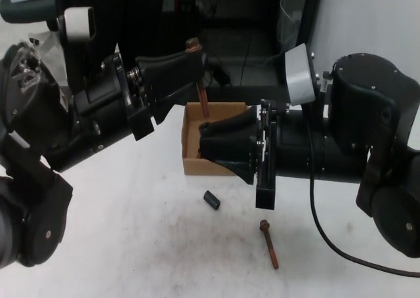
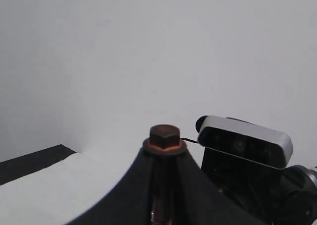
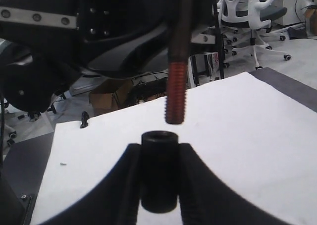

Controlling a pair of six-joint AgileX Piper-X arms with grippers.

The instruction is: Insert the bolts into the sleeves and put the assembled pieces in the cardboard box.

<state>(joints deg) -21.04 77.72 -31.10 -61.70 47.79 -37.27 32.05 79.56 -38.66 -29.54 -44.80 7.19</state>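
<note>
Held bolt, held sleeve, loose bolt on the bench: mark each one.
held bolt (image 2: 164, 136), left wrist view, on its hex head
held sleeve (image 3: 159, 170), right wrist view, on its side wall
loose bolt (image 1: 270, 247), high view, mid-shank

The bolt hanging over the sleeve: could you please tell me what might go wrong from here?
1. The tip of the bolt looks slightly off the bore of the sleeve, so lowering it could catch the rim instead of entering.
2. An off-centre push might tilt the sleeve or slip it out of the right end effector, dropping it.
</note>
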